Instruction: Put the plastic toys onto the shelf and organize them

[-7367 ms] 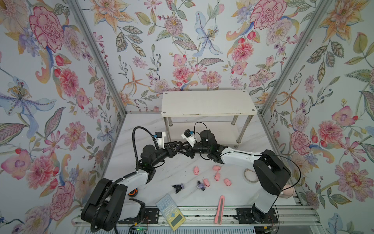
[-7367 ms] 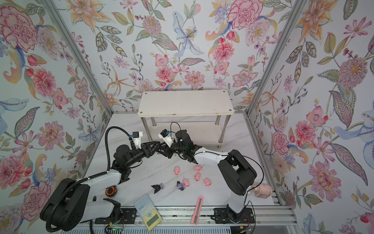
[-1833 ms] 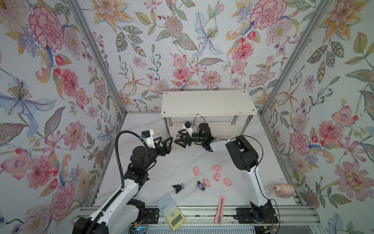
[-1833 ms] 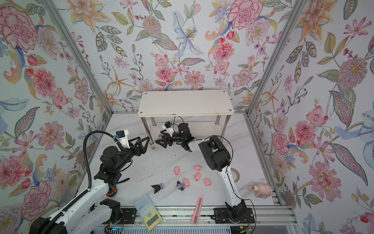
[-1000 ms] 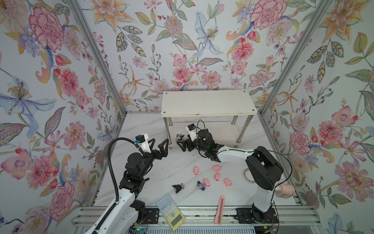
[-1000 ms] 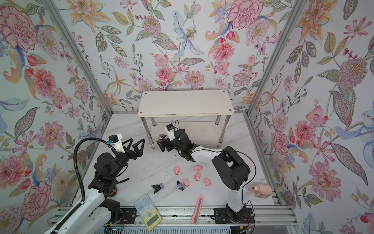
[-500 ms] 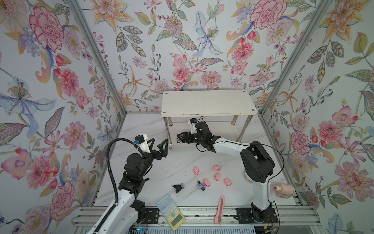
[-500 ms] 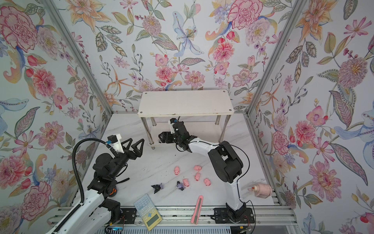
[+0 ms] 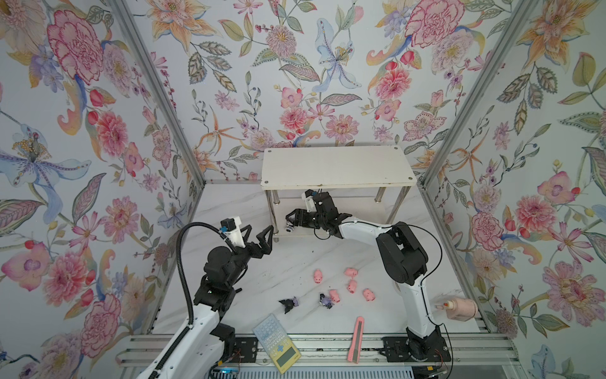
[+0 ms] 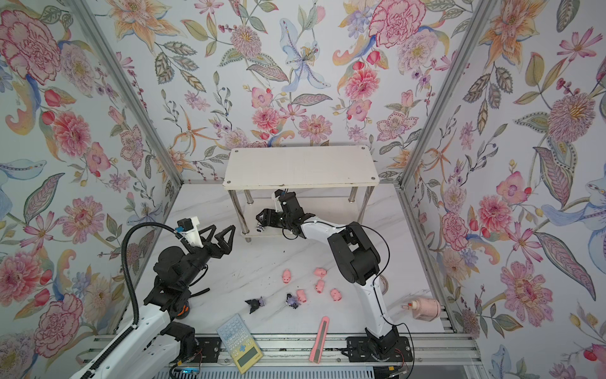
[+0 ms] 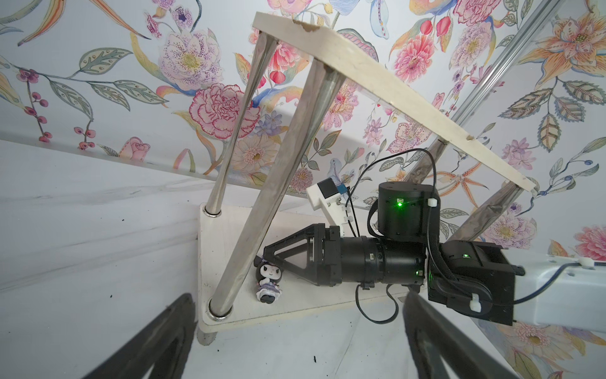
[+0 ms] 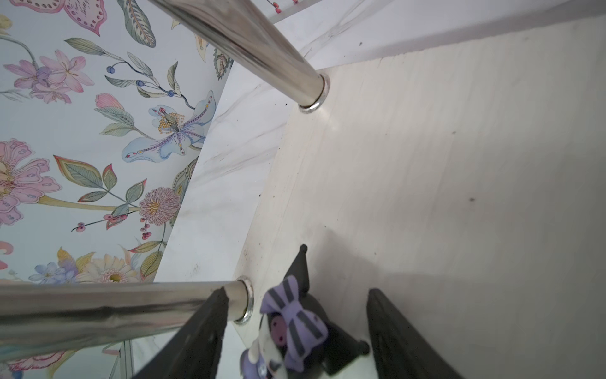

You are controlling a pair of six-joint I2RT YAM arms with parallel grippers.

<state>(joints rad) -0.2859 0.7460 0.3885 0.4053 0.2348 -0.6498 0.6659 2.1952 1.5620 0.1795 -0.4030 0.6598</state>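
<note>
Currently the right gripper (image 9: 290, 222) is reaching in under the top board of the shelf (image 9: 337, 167). It is working low over the lower board (image 12: 426, 164), at the corner that is lying nearest and leftmost in both top views. Room is tight there, because the chrome leg (image 12: 131, 305) is running just beside one jaw and the board's front edge is lying close by. The rest of the lower board is stretching away bare.

The jaws are standing partly parted, one on each side of the standing figurine (image 12: 292, 328). A gap is showing on the leg side, and I cannot tell whether the other jaw is touching an ear tip, so no firm grip is showing. The figurine is standing upright on the lower board just beside that leg. It is black with pointed ears and is wearing a striped purple bow, a pale face and a purple dress.

The left gripper (image 9: 260, 229) is hovering over the desk (image 9: 295, 256) just left of the shelf, jaws spread wide and holding nothing, with bare marble around it.

Five pink pigs (image 9: 351, 271) and two fallen figurines (image 9: 288, 303) are lying loose mid-desk, well apart from the shelf.
</note>
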